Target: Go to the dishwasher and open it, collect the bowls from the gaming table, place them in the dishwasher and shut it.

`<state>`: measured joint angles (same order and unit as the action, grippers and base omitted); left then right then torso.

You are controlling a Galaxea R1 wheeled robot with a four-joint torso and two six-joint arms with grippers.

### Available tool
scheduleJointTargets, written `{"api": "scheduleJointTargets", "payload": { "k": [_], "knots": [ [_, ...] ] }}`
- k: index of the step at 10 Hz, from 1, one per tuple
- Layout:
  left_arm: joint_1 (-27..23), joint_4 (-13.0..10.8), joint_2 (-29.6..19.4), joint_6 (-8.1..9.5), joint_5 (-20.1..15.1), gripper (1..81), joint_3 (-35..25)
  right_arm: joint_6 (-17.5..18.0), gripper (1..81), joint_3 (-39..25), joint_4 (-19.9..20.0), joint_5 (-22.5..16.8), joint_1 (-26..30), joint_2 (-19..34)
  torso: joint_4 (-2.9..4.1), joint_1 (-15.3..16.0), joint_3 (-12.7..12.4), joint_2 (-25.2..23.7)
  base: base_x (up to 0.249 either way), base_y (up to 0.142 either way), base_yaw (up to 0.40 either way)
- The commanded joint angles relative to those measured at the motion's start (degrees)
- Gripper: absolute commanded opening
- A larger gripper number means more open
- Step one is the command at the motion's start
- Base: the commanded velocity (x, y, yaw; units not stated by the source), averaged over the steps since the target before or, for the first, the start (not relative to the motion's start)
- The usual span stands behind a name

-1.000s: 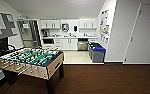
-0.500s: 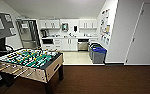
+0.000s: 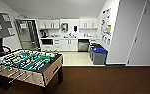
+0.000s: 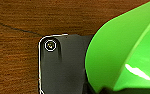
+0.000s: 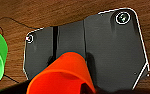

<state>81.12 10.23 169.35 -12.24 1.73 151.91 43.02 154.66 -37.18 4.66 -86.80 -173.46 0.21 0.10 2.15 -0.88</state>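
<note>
- Two bowls ride with the robot over dark wood-grain floor point(image 4: 16, 62), one at each wrist, so the main risk is a bowl slipping free and dropping during the drive, judging by how little of any grip is visible.
- Left: the gaming table point(image 3: 28, 63), with green field and rods, stands close at the left; a wide turn could clip its corner.
- Centre, far: the dishwasher point(image 3: 83, 45) sits under the kitchen counter, front closed and silver; blue-lidded bins point(image 3: 99, 55) narrow the approach.
- Left wrist: a lime green bowl point(image 4: 121, 52) looms beside the dark plate; finger opening cannot be told.
- Right wrist: an orange-red bowl point(image 5: 63, 75) sits against the plate; finger opening cannot be told.
</note>
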Motion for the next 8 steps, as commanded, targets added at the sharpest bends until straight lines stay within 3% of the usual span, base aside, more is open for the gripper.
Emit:
{"api": "scheduleJointTargets", "payload": {
  "k": [1,8],
  "knots": [
    [-3.5,0.1,-0.3,-0.24,-2.6,1.0,-0.2,-0.2,1.0,-0.2,-0.9,-2.1,3.2,-0.2,0.00,0.0,0.0,0.0,0.164,0.000,0.000],
    [-3.5,0.8,-0.2,0.11,-2.5,1.0,-0.5,0.0,1.0,-0.2,-0.5,-2.1,3.2,-0.2,0.00,0.0,0.0,0.0,0.163,0.000,0.000]
  ]
}}
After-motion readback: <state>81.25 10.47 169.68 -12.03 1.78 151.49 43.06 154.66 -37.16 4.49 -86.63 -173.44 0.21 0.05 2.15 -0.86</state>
